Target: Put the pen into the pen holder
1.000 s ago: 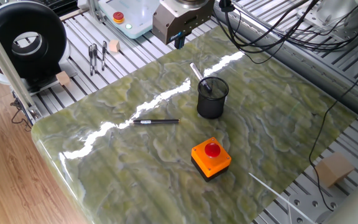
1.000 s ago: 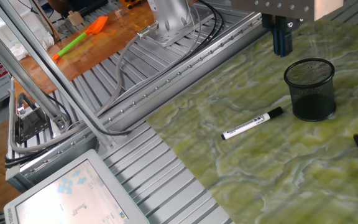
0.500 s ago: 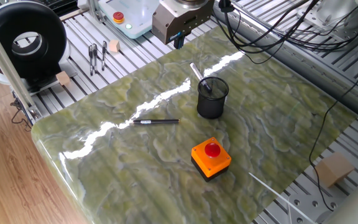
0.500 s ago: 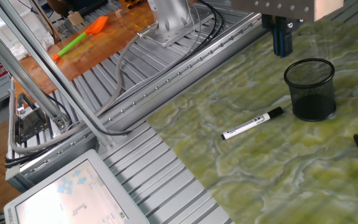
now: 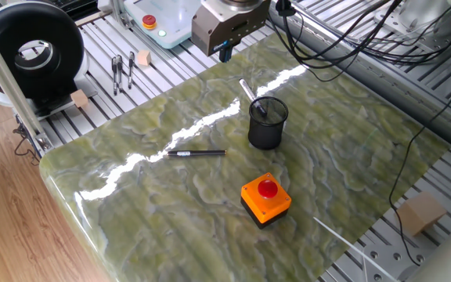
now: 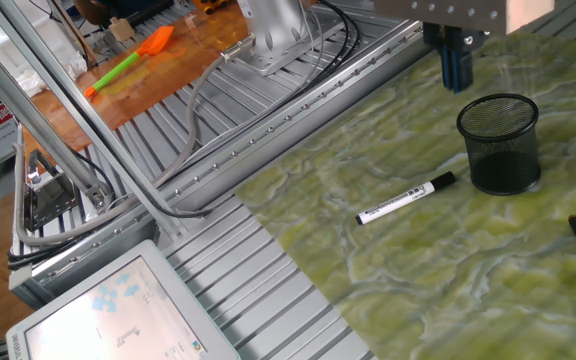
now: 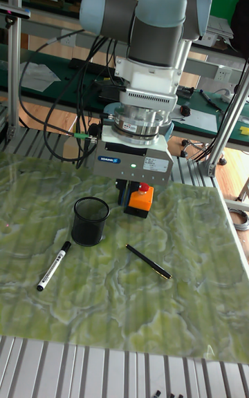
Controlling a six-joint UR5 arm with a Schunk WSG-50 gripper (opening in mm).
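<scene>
The gripper (image 6: 455, 72) hangs in the air above the middle of the table (image 5: 343, 157), and it carries nothing. Its fingers stand nearly shut: in the other fixed view only one blue finger pair shows as a narrow strip, and in the tall fixed view they show below the gripper's body. In any case nothing is between them.

Going out from the gripper, the holder (image 6: 498, 143) is the nearest thing. It stands upright on the table, a little nearer than the gripper. Inside it I see only mesh and dark bottom, so it looks empty.

The pen (image 6: 406, 199) lies flat on the table just beside the holder, to its left in the other fixed view, with the dark cap end toward the holder. In the tall fixed view the pen (image 7: 54, 265) is also clearly outside the holder (image 7: 90, 220), apart from it.

Farther away lie a black pen (image 5: 196, 153) and an orange button box (image 5: 265, 198); they are not part of the job.

I judge the task is at its start. The pen is not grasped, so the reach, the grasp, the lift and the drop into the holder are all left.
</scene>
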